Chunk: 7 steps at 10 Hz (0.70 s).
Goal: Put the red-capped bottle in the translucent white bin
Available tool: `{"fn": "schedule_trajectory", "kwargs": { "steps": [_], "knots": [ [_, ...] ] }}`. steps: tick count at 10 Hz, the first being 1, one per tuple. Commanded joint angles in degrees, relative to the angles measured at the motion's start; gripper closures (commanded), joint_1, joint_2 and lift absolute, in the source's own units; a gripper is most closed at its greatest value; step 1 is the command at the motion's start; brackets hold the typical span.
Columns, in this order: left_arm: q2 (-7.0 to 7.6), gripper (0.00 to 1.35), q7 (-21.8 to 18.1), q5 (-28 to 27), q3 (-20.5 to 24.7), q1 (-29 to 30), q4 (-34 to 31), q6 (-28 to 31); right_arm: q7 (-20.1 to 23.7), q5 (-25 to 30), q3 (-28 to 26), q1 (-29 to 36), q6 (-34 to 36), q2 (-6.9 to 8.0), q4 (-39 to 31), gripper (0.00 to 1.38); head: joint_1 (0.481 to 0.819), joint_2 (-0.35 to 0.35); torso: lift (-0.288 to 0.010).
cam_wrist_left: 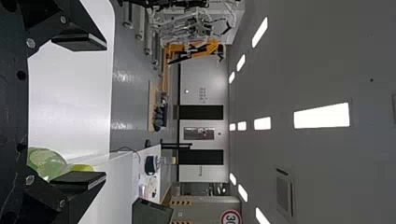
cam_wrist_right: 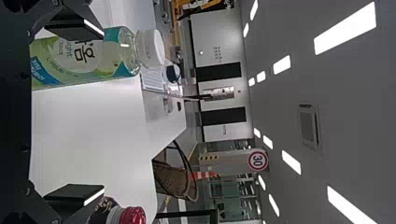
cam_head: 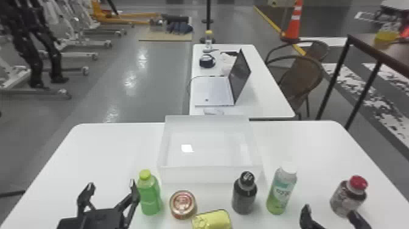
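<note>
The red-capped bottle point(cam_head: 348, 196) stands upright at the table's right side. My right gripper point(cam_head: 330, 214) is just on the near side of it, open, with one finger close to the bottle's near side. In the right wrist view, the open right gripper point(cam_wrist_right: 95, 112) has the red-capped bottle point(cam_wrist_right: 116, 215) by one finger and the white-capped bottle near the other. The translucent white bin point(cam_head: 210, 174) sits mid-table with nothing in it. On the left, my left gripper point(cam_head: 111, 186) is parked open beside the green bottle; its fingers also stand apart in the left wrist view, the gripper point(cam_wrist_left: 100, 109) holding nothing.
Along the bin's near side stand a green bottle point(cam_head: 149, 195), a round can point(cam_head: 182, 204), a yellow can point(cam_head: 212, 220), a black-capped bottle point(cam_head: 244, 195) and a white-capped bottle point(cam_head: 281, 190). Behind the bin, a second table point(cam_head: 258, 91) carries a laptop point(cam_head: 213, 89).
</note>
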Motion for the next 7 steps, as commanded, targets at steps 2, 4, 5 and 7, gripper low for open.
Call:
{"fn": "schedule_trajectory", "kwargs": {
  "steps": [2,4,5,7],
  "knots": [
    [-0.09,0.30,0.0,0.0,0.0,0.0,0.0,0.0,-3.4,2.2,-0.8,1.4,-2.7,-0.04,1.2,0.13,0.549,0.000,-0.100],
    [-0.09,0.30,0.0,0.0,0.0,0.0,0.0,-0.1,-7.3,1.2,-1.6,2.3,-5.4,0.05,4.5,0.14,0.549,0.000,-0.100],
    [-0.09,0.30,0.0,0.0,0.0,0.1,0.1,-0.1,-9.7,1.3,-2.4,2.9,-6.0,0.05,5.8,0.13,0.549,0.000,-0.100],
    [-0.09,0.30,0.0,0.0,0.0,0.1,0.1,-0.1,-12.6,1.9,-4.5,3.1,-7.0,0.23,9.0,0.13,0.549,0.000,-0.100]
  ]
}}
